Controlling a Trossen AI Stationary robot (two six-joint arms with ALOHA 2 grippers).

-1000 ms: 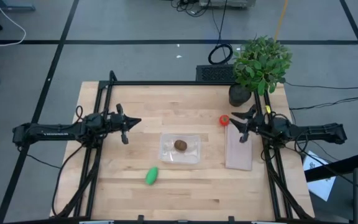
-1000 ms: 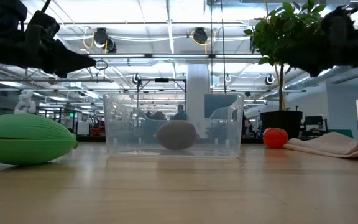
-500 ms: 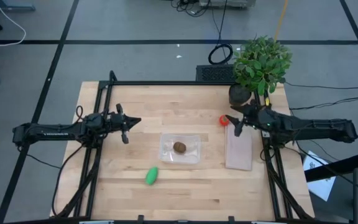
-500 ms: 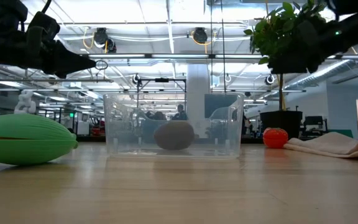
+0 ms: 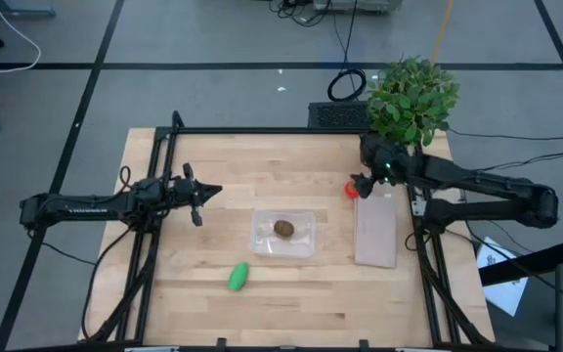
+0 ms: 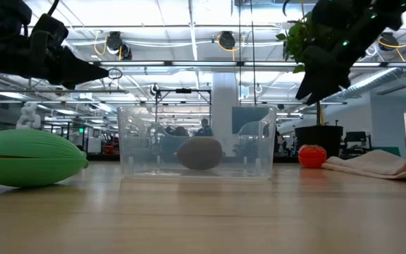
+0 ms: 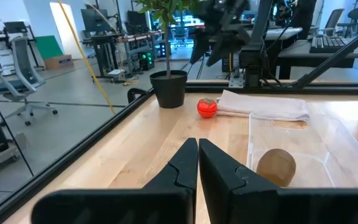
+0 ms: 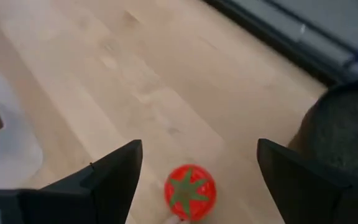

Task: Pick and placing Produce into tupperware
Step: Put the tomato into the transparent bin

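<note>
Nearest the desk's [image 5: 203, 284] front edge, ahead of the tupperware [image 5: 282, 234], lies the green piece [image 5: 238, 276]. Inside the tupperware sits the kiwi [image 5: 283, 229]. Left of it, the left end effector [image 5: 206, 193] waits, fingers pressed together and empty. Beyond the tupperware's right side, the right end effector [image 8: 194, 180] hangs spread wide above the tomato [image 5: 352, 188], holding nothing, near the potted plant [image 5: 411, 98].

Plant and cloth sitting at the bench's right side
A potted plant [image 5: 411, 103] is standing at the far right corner; a pale pinkish cloth is lying nearer.
</note>
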